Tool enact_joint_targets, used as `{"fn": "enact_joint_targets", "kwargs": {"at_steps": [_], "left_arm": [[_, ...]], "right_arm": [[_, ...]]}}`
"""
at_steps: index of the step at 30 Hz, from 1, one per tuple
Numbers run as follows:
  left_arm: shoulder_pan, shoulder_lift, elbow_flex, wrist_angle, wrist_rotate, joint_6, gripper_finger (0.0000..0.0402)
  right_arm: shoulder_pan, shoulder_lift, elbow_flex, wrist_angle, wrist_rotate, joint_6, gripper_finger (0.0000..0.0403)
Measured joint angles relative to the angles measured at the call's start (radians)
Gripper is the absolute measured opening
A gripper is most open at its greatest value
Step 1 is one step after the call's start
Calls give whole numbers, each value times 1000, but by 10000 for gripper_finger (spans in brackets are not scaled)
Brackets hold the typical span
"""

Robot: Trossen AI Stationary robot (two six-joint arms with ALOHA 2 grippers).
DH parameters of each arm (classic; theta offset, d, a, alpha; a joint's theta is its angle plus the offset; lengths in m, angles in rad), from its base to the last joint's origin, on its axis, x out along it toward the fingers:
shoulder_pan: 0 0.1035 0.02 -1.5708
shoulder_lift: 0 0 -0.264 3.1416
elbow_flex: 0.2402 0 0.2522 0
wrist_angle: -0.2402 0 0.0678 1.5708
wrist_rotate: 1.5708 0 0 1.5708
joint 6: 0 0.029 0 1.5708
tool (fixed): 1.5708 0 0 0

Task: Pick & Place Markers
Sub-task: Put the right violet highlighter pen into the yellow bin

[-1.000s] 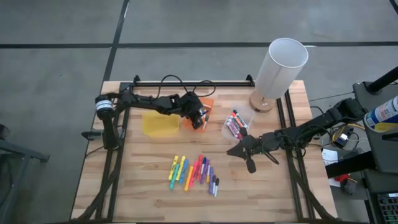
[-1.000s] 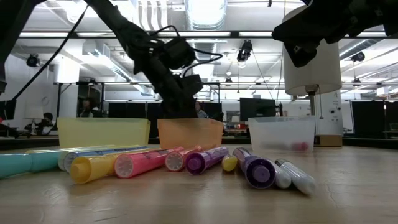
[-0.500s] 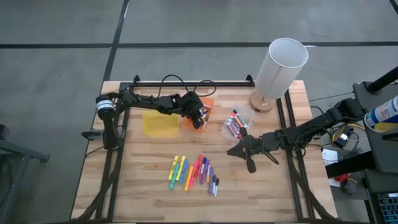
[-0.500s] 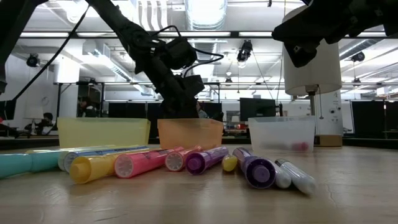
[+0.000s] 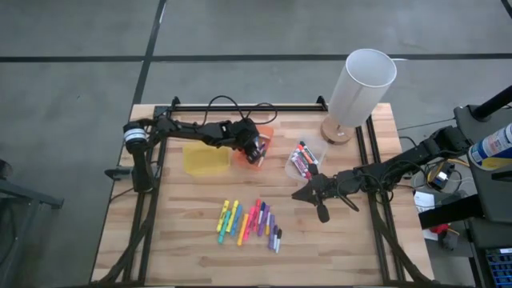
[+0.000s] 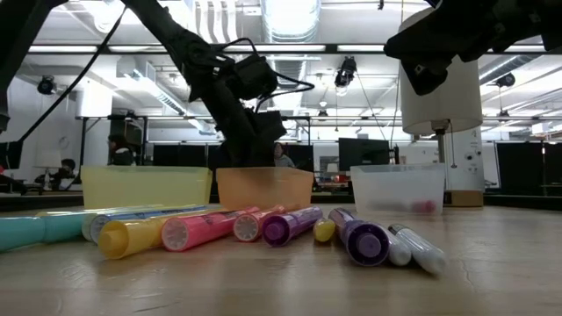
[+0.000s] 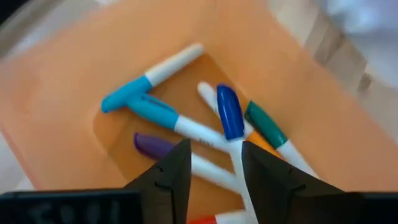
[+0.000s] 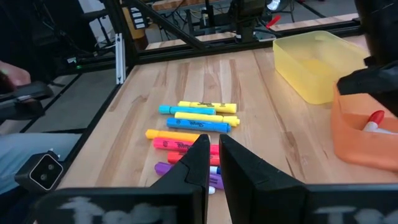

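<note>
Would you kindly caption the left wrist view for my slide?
Left gripper poised open above the orange bin holding several markers.

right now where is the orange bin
In the high view the orange bin sits toward the table's back, between the yellow bin and the clear bin, with the left tool open over it.

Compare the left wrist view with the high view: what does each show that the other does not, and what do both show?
The left wrist view shows more clearly the individual markers lying inside the orange bin, between the left claw fingers. Only the high view shows the loose markers on the table, the yellow bin, the clear bin and the right claw. Both show the orange bin.
</note>
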Motion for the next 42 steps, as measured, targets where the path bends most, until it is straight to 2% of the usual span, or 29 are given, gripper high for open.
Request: {"fn": "enact_joint_targets", "kwargs": {"at_steps": [11, 19, 25, 30, 36, 42], "left_arm": [[-22, -30, 108, -125, -3, 58, 140], [-119, -120, 110, -159, 0, 149, 140], [-246, -161, 110, -164, -1, 143, 140], [-384, -185, 108, -161, -1, 150, 140], [-527, -189, 107, -157, -1, 115, 140], [-665, -212, 44, 9, 0, 95, 140]], "right_arm": [[0, 0, 0, 0, 0, -3, 31], [0, 0, 0, -1, 0, -3, 31], [0, 0, 4, 0, 0, 11, 31], [0, 0, 10, 1, -1, 114, 31], [1, 0, 10, 3, -2, 125, 31], [1, 0, 10, 8, -2, 146, 31]]}}
